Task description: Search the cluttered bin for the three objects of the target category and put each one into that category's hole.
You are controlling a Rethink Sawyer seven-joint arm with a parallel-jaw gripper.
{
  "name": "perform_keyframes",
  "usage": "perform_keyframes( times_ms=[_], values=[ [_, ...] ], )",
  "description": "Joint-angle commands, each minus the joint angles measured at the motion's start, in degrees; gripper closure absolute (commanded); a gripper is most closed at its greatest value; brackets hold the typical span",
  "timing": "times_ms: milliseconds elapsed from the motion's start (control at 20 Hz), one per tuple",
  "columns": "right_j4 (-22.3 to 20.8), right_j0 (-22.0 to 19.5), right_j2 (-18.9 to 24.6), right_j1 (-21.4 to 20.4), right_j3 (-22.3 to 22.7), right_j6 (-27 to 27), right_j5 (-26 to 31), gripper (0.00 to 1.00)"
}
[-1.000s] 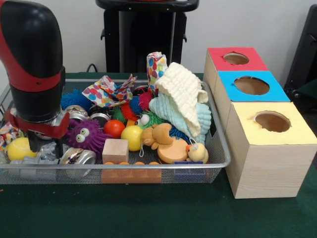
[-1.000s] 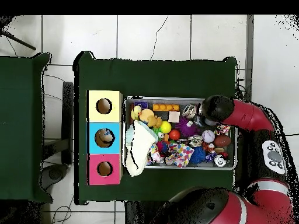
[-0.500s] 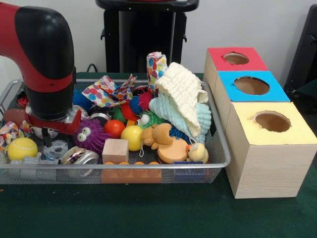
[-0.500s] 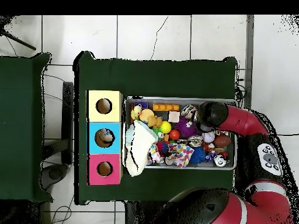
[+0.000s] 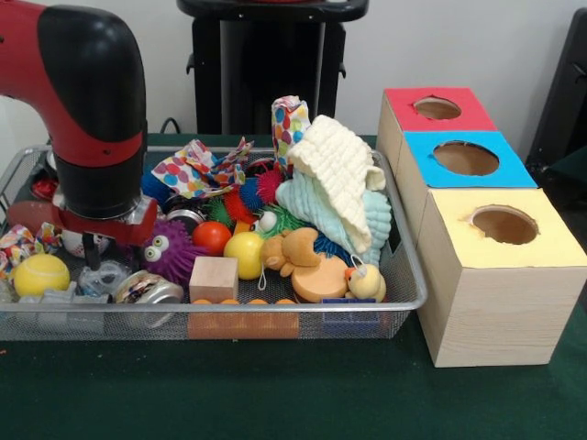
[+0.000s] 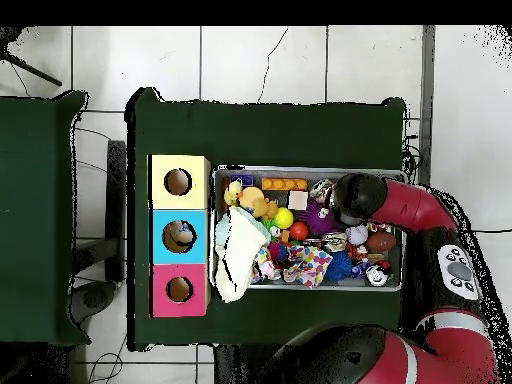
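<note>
My gripper (image 5: 92,251) is down inside the wire bin (image 5: 404,302) at its left end, between a yellow tennis ball (image 5: 40,273) and a purple fuzzy toy with eyes (image 5: 171,249). The wrist hides most of it. A crumpled clear plastic piece (image 5: 103,275) and a shiny metal can (image 5: 147,289) lie just below it. In the overhead view the arm's black head covers the gripper (image 6: 350,200). Three boxes with round holes stand beside the bin: red (image 5: 438,109), blue (image 5: 466,159) and yellow (image 5: 503,225).
The bin also holds a red ball (image 5: 211,236), a yellow ball (image 5: 244,253), a wooden cube (image 5: 214,278), a small yellow duck (image 5: 367,280), a white cloth (image 5: 339,174) and a patterned cloth (image 5: 197,170). A black stand (image 5: 266,64) rises behind the bin.
The arm has shifted from over the tennis ball toward the purple toy, and the gripper sits at about the same height as a second ago. The bin's contents look unmoved.
</note>
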Motion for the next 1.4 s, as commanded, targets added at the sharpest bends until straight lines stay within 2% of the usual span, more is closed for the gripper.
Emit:
perform_keyframes(
  times_ms=[50,550,950,1200,1400],
  values=[
    [-3.1,0.9,2.3,1.9,-2.5,-4.7,6.1,0.0],
    [-4.1,0.9,2.7,2.6,-3.5,-4.5,3.4,0.0],
    [-5.4,0.6,3.0,3.3,-2.3,-3.5,-3.2,0.0],
    [-7.0,1.2,2.0,1.4,0.5,-1.2,-7.6,0.0],
    [-7.4,1.3,0.2,-2.6,5.9,1.1,-7.4,0.0]
  ],
)
